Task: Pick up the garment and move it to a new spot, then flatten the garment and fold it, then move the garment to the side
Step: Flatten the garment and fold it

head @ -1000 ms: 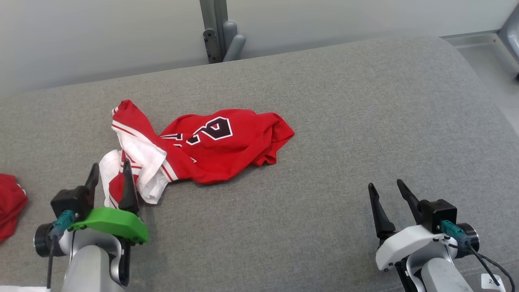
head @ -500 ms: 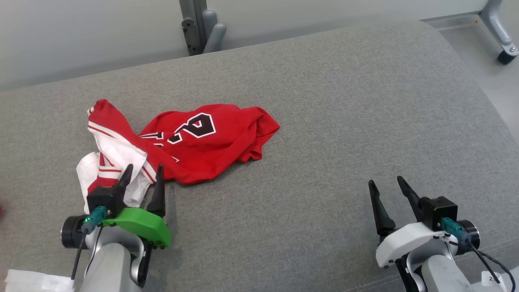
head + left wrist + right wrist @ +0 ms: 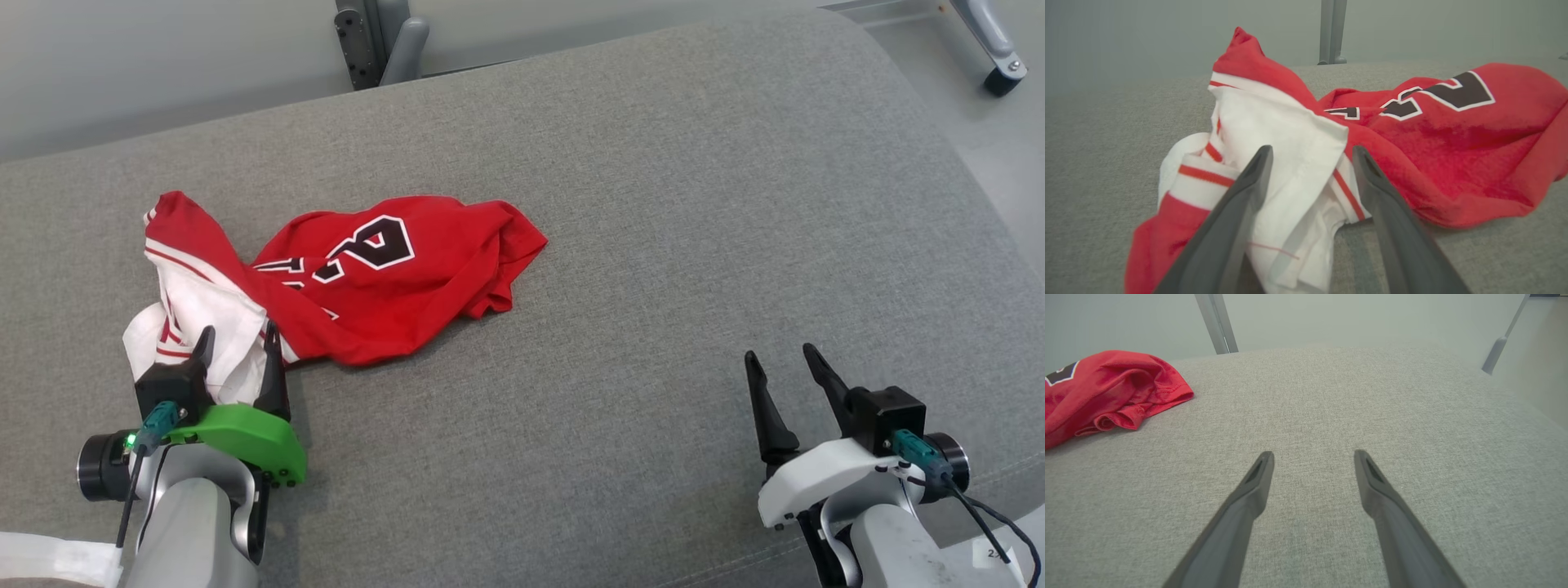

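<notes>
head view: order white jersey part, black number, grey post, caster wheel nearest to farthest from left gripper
1. white jersey part, right at the left gripper
2. black number, up and to the right
3. grey post, beyond the far edge
4. caster wheel, top right corner

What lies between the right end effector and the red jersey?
Only bare grey upholstery. The head view shows an uninterrupted stretch from the right end effector to the red jersey, and the right wrist view agrees.
</notes>
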Robot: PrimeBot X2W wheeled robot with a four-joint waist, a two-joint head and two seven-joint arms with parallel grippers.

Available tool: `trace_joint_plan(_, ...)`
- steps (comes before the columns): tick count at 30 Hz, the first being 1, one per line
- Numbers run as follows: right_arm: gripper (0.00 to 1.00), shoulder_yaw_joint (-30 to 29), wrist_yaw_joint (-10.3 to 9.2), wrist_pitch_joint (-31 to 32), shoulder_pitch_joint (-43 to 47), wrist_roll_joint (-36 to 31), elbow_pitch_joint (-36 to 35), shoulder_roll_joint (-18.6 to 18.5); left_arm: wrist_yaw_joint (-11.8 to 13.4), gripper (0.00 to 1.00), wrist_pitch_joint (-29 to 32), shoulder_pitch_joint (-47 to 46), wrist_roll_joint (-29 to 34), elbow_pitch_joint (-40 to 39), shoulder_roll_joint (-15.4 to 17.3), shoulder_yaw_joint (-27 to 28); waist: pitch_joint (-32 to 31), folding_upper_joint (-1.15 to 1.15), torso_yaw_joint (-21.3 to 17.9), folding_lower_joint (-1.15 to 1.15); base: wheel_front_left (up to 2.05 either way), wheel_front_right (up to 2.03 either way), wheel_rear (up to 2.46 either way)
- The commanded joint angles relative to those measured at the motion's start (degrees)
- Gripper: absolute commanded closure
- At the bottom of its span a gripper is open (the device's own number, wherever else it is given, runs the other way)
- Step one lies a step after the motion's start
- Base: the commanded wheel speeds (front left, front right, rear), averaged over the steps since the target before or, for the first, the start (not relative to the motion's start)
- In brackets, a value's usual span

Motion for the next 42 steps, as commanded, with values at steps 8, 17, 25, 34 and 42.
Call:
trace_joint_plan(8, 0.00, 0.11, 0.00, -0.18, -1.00, 0.25, -0.35, -0.17, -0.75, 1.00, 0.00, 0.01, 0.22, -2.49, -0.36, 2.30, 0.22, 0.00, 0.43, 0.00, 0.00, 0.00, 0.00)
trace_joint_plan(17, 0.00, -0.77, -0.01, -0.18, 0.39, 0.46, 0.11, -0.18, -1.61, 1.00, -0.01, 1.04, -0.94, -7.79, -1.45, 5.03, -2.19, 0.00, 2.33, 0.00, 0.00, 0.00, 0.00)
trace_joint_plan(25, 0.00, -0.03, 0.00, -0.18, 3.48, 1.37, 1.73, -0.16, -2.22, 1.00, 0.00, 6.38, -7.82, -18.89, -2.31, 4.05, -9.53, 0.00, 7.47, 0.00, 0.00, 0.00, 0.00)
trace_joint_plan(34, 0.00, -0.71, -0.01, -0.18, 5.54, 2.27, 1.89, -0.18, 0.42, 1.00, 0.00, 15.95, -12.61, -27.52, -2.24, 3.00, -13.73, 0.00, 12.05, 0.00, 0.00, 0.00, 0.00)
trace_joint_plan(42, 0.00, -1.65, -0.01, -0.18, 6.96, 2.34, 1.99, -0.17, 1.20, 1.00, 0.00, 27.25, -12.71, -27.15, -2.29, 1.01, -14.74, 0.00, 15.05, 0.00, 0.00, 0.00, 0.00)
